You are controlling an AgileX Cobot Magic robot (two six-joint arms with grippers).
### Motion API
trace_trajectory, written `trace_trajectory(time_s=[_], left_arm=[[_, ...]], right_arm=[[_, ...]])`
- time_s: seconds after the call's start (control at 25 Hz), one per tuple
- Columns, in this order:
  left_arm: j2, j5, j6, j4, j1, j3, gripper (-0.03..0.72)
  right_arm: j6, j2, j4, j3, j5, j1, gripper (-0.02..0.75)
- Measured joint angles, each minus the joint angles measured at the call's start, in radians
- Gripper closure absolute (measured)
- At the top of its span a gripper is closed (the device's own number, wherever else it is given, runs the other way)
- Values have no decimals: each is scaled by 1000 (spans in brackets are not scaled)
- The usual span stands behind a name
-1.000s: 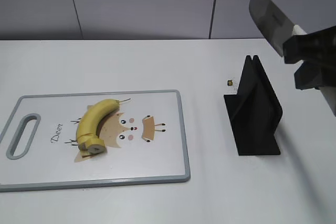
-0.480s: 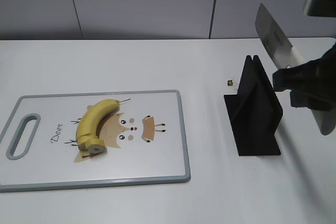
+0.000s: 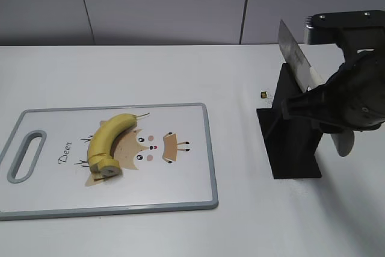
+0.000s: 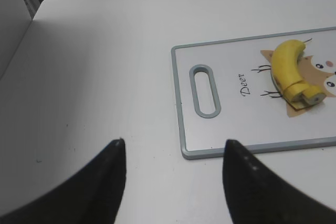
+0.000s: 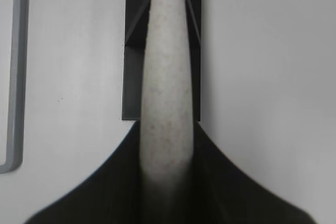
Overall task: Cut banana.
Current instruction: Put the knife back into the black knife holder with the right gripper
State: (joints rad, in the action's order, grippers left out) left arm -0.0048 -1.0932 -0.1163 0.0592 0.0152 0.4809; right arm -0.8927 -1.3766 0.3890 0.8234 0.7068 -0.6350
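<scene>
The yellow banana (image 3: 108, 139) lies on the deer-print cutting board (image 3: 208, 148), brownish cut end toward the front; it also shows in the left wrist view (image 4: 287, 66). My right gripper (image 3: 319, 109) is shut on the knife (image 3: 295, 58) by its pale handle (image 5: 167, 93), holding it tilted right above the black knife holder (image 3: 292, 142), blade up and to the left. My left gripper (image 4: 173, 142) is open and empty over bare table, left of the board's handle corner (image 4: 181, 103). It is out of the exterior view.
A small dark-yellow bit (image 3: 263, 95) lies on the table left of the holder. The board's edge (image 5: 16, 77) shows at the left of the right wrist view, the holder (image 5: 132, 93) behind the handle. A grey wall stands at the back.
My right gripper has carried the knife down and to the left, from high at the right edge to just over the black holder. The banana and board have not moved.
</scene>
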Motion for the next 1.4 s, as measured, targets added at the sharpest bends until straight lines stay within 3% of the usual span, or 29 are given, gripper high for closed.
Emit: trace_trajectory(time_s=[0.4, 1.24, 1.32, 1.4], left_arm=[[0, 0, 0, -1, 0, 0, 123], [0, 0, 0, -2, 0, 0, 136], [0, 0, 0, -2, 0, 0, 136], [0, 0, 0, -2, 0, 0, 136]], right_arm=[[-71, -30, 81, 0, -9, 0, 576], [-91, -76, 37, 0, -26, 0, 573], [-90, -76, 36, 0, -27, 0, 524], [-90, -76, 36, 0, -27, 0, 409]])
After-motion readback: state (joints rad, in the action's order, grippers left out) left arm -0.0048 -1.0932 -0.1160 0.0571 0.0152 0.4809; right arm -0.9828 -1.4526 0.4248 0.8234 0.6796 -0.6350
